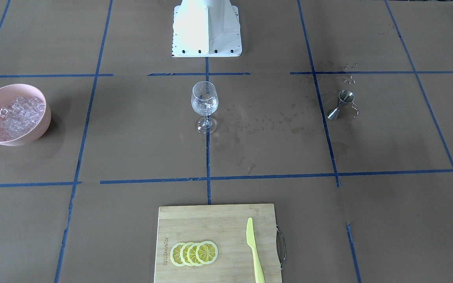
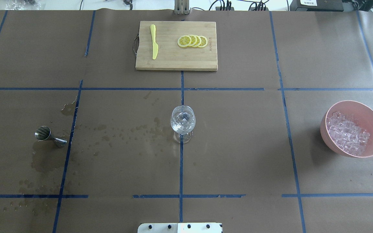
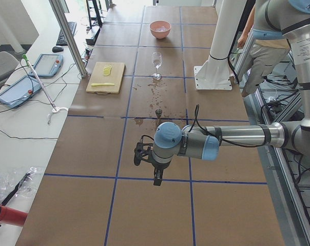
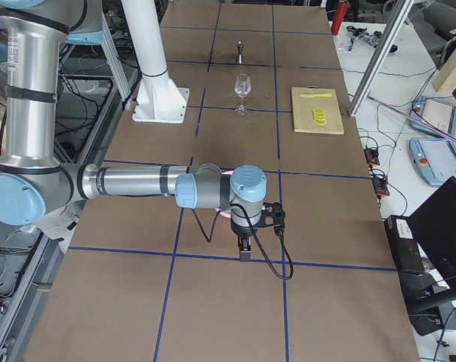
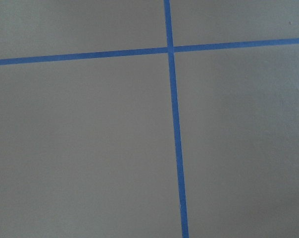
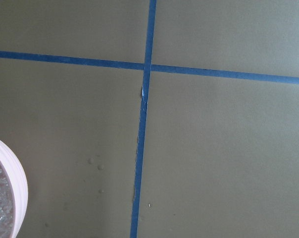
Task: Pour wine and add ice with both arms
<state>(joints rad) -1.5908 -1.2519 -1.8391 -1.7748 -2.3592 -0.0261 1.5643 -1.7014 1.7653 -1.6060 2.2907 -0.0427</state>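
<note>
Wine glass [image 1: 204, 103] is stood upright at centre frame in the front-facing view, on a blue tape line [image 1: 208, 157], prob. so that either arm can reach it. Its contents can't be made out. Ice [image 1: 19, 114] is heaped in a pink bowl [image 1: 39, 131] at mid-left there, i.e. on the side of the right arm [image 4: 130, 182]. A steel jigger [image 1: 340, 104] is set at mid-right for the left arm [image 3: 237, 136], w/ wet spots [image 1: 258, 124] btw. it and the glass. Left hand [image 3: 157, 179] is hung fingers-down over bare surface [image 1: 132, 137]. Right hand [image 4: 244, 253] is held likewise, w/ the bowl rim caught at lower left of its wrist view. Open or closed can't be told for either. A mark is printed on the chopping board [image 1: 218, 224] by the lemon slices [image 1: 194, 253], too small to be read.
</note>
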